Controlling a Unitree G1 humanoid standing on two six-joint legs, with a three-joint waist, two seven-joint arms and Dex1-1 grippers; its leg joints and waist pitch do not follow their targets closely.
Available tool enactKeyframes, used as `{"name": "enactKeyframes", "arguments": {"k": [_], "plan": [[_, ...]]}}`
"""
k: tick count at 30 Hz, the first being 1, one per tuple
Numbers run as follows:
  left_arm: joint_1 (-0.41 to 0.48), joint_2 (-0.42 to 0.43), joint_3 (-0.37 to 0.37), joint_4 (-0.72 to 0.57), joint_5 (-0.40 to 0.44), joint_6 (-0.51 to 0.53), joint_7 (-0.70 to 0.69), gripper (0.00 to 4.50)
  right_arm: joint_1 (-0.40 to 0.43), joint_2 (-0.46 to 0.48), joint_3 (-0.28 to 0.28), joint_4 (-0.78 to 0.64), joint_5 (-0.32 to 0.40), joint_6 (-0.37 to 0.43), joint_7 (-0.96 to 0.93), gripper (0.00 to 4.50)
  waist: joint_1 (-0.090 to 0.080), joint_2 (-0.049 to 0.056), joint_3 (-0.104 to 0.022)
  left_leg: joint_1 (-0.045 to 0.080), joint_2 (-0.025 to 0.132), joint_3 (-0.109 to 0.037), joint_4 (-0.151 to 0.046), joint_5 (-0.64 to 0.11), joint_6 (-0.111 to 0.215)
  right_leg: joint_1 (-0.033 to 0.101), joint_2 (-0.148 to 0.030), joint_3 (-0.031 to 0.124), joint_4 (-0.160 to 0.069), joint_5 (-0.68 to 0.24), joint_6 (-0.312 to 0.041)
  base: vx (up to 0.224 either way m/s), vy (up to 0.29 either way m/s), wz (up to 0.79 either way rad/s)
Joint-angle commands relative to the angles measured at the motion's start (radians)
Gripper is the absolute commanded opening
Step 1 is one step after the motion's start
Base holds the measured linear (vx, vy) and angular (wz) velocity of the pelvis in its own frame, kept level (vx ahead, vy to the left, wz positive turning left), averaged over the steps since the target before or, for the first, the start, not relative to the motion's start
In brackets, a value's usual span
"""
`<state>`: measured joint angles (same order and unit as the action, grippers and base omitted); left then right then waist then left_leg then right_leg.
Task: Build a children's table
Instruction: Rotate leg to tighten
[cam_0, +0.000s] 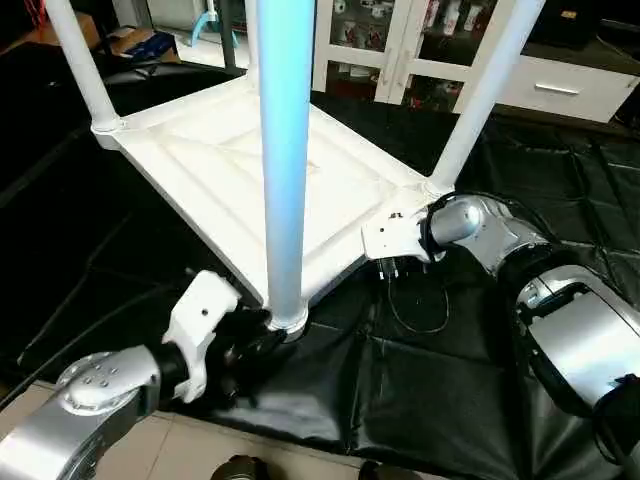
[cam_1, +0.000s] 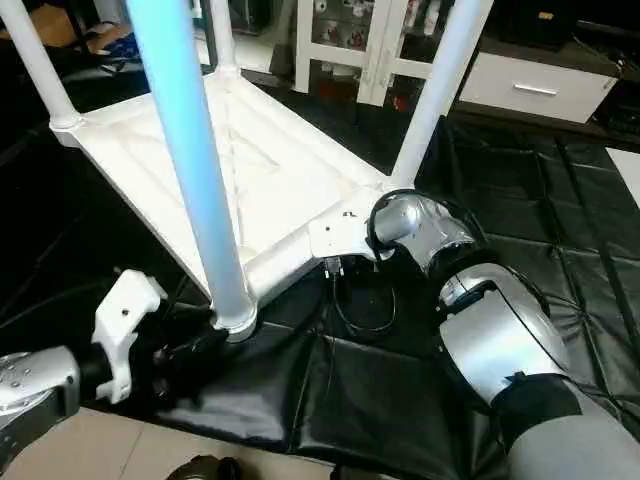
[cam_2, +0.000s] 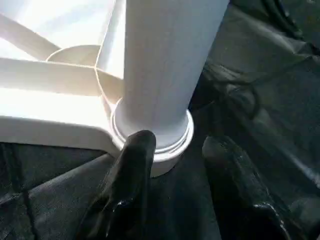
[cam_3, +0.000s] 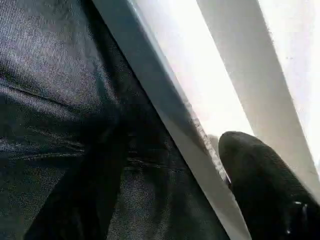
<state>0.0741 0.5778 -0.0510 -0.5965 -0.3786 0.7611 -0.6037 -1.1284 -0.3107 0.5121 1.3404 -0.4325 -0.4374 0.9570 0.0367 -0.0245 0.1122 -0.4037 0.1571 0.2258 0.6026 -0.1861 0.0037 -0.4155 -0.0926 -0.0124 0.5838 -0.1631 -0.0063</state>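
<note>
Left gripper (cam_2: 175, 172), fingers parted, flanking the corner socket (cam_2: 167, 145) beneath the nearest leg (cam_0: 284, 150), one finger (cam_2: 132, 165) touching; right gripper (cam_3: 165, 165), aperture indeterminable, at the edge of the inverted tabletop (cam_0: 230, 165), which rests on black sheeting (cam_0: 400, 390); other legs upright.

Silver forearms (cam_0: 80, 410), white wrist brackets (cam_0: 200, 320), black fingers (cam_2: 130, 175).
</note>
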Motion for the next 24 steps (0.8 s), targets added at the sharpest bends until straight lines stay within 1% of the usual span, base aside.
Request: {"name": "enactKeyframes", "arguments": {"k": [1,3,4,5,7,8,9,10,11,13,15,16,17,18,19,21,22,23,24], "plan": [[0.004,0.006,0.009,-0.015,0.001,0.006,0.005,1.86,0.015,0.007,-0.019,0.032,0.011,0.034,0.048,2.85,-0.004,0.010,-0.055,0.041,0.076,-0.041,-0.091,-0.256,0.028,0.021,-0.038,0.026,-0.039,-0.180,-0.248,0.000,0.000,0.00],[0.001,0.007,0.011,-0.011,0.003,0.007,0.007,1.86,0.014,0.018,-0.050,0.033,0.040,0.059,0.054,2.72,-0.004,0.010,-0.057,0.042,0.075,-0.040,-0.088,-0.232,0.036,0.022,-0.039,0.026,-0.037,-0.154,-0.258,0.000,0.000,0.00],[0.001,0.007,0.012,-0.011,0.003,0.007,0.007,1.86,0.014,0.019,-0.052,0.033,0.041,0.060,0.054,2.49,-0.005,0.010,-0.056,0.041,0.075,-0.039,-0.088,-0.226,0.041,0.023,-0.038,0.026,-0.036,-0.145,-0.262,0.000,0.000,0.00],[0.000,0.008,0.013,-0.010,0.004,0.008,0.009,1.86,0.012,0.026,-0.072,0.033,0.059,0.075,0.053,2.42,-0.006,0.008,-0.057,0.040,0.075,-0.038,-0.087,-0.215,0.047,0.024,-0.038,0.024,-0.035,-0.135,-0.269,0.000,0.000,0.00],[-0.001,0.010,0.015,-0.011,0.001,0.010,0.010,1.86,0.009,0.033,-0.090,0.033,0.075,0.089,0.049,2.33,-0.006,0.008,-0.057,0.041,0.076,-0.038,-0.087,-0.210,0.049,0.024,-0.040,0.024,-0.034,-0.137,-0.272,0.000,0.000,0.00],[0.001,0.013,0.018,-0.013,-0.001,0.011,0.011,1.86,0.007,0.038,-0.107,0.033,0.088,0.101,0.044,2.22,-0.007,0.006,-0.057,0.042,0.076,-0.037,-0.086,-0.210,0.051,0.024,-0.040,0.024,-0.035,-0.140,-0.273,0.000,0.000,0.00],[0.003,0.015,0.020,-0.014,-0.004,0.011,0.011,1.86,0.005,0.042,-0.122,0.032,0.096,0.112,0.046,2.22,-0.006,0.006,-0.056,0.041,0.076,-0.038,-0.087,-0.215,0.052,0.024,-0.040,0.025,-0.035,-0.153,-0.273,0.000,0.000,0.00],[0.005,0.017,0.023,-0.015,-0.005,0.011,0.010,1.86,0.005,0.044,-0.133,0.031,0.101,0.120,0.048,2.08,-0.006,0.008,-0.055,0.042,0.077,-0.038,-0.088,-0.224,0.045,0.022,-0.040,0.025,-0.036,-0.166,-0.270,0.000,0.000,0.00],[0.008,0.018,0.027,-0.017,-0.005,0.010,0.012,1.86,0.005,0.046,-0.145,0.030,0.109,0.129,0.052,1.94,-0.005,0.006,-0.055,0.043,0.077,-0.038,-0.088,-0.229,0.038,0.021,-0.040,0.025,-0.036,-0.173,-0.268,0.000,0.000,0.00],[0.014,0.020,0.034,-0.021,-0.006,0.009,0.013,1.86,0.007,0.051,-0.167,0.029,0.127,0.148,0.062,1.87,-0.006,0.003,-0.053,0.044,0.077,-0.037,-0.089,-0.234,0.030,0.021,-0.038,0.024,-0.037,-0.175,-0.265,0.000,0.000,0.00],[0.021,0.021,0.039,-0.024,-0.006,0.008,0.015,1.86,0.011,0.056,-0.183,0.028,0.139,0.163,0.067,1.70,-0.006,0.005,-0.053,0.045,0.078,-0.038,-0.091,-0.244,0.023,0.020,-0.039,0.025,-0.036,-0.178,-0.261,0.000,0.000,0.00],[0.024,0.022,0.041,-0.025,-0.006,0.008,0.017,1.86,0.013,0.058,-0.189,0.027,0.143,0.170,0.071,1.70,-0.007,0.001,-0.053,0.045,0.077,-0.038,-0.091,-0.247,0.020,0.020,-0.039,0.025,-0.036,-0.177,-0.260,0.000,0.000,0.00],[0.027,0.024,0.043,-0.026,-0.005,0.007,0.018,1.86,0.016,0.060,-0.194,0.027,0.146,0.174,0.076,1.54,-0.008,0.001,-0.052,0.043,0.077,-0.039,-0.092,-0.253,0.018,0.020,-0.040,0.025,-0.037,-0.184,-0.258,0.000,0.000,0.00],[0.029,0.024,0.044,-0.027,-0.005,0.007,0.019,1.86,0.018,0.060,-0.196,0.027,0.148,0.176,0.079,1.54,-0.007,0.002,-0.052,0.045,0.077,-0.039,-0.091,-0.257,0.016,0.019,-0.040,0.025,-0.037,-0.188,-0.257,0.000,0.000,0.00],[0.031,0.026,0.048,-0.028,-0.004,0.006,0.020,1.86,0.023,0.060,-0.199,0.026,0.146,0.180,0.085,1.50,-0.007,-0.002,-0.051,0.045,0.078,-0.038,-0.092,-0.265,0.014,0.018,-0.040,0.026,-0.038,-0.198,-0.254,0.000,0.000,0.00],[0.032,0.027,0.051,-0.029,-0.005,0.006,0.021,1.86,0.025,0.059,-0.202,0.025,0.141,0.184,0.087,1.38,-0.007,-0.002,-0.050,0.045,0.078,-0.039,-0.093,-0.277,0.010,0.017,-0.041,0.027,-0.040,-0.218,-0.248,0.000,0.000,0.00],[0.031,0.027,0.051,-0.030,-0.005,0.006,0.021,1.86,0.025,0.058,-0.205,0.025,0.140,0.187,0.087,1.26,-0.007,-0.004,-0.050,0.045,0.078,-0.039,-0.093,-0.281,0.009,0.017,-0.041,0.027,-0.041,-0.226,-0.246,0.000,0.000,0.00],[0.031,0.027,0.051,-0.030,-0.005,0.007,0.021,1.86,0.025,0.058,-0.208,0.025,0.139,0.190,0.087,1.26,-0.006,-0.003,-0.049,0.046,0.078,-0.040,-0.094,-0.295,0.001,0.015,-0.042,0.028,-0.042,-0.249,-0.240,0.000,0.000,0.00],[0.031,0.027,0.052,-0.032,-0.005,0.007,0.023,1.86,0.025,0.059,-0.215,0.024,0.143,0.199,0.084,1.22,-0.007,-0.007,-0.048,0.046,0.078,-0.040,-0.095,-0.304,-0.001,0.013,-0.042,0.028,-0.044,-0.260,-0.236,0.000,0.000,0.00]]}}
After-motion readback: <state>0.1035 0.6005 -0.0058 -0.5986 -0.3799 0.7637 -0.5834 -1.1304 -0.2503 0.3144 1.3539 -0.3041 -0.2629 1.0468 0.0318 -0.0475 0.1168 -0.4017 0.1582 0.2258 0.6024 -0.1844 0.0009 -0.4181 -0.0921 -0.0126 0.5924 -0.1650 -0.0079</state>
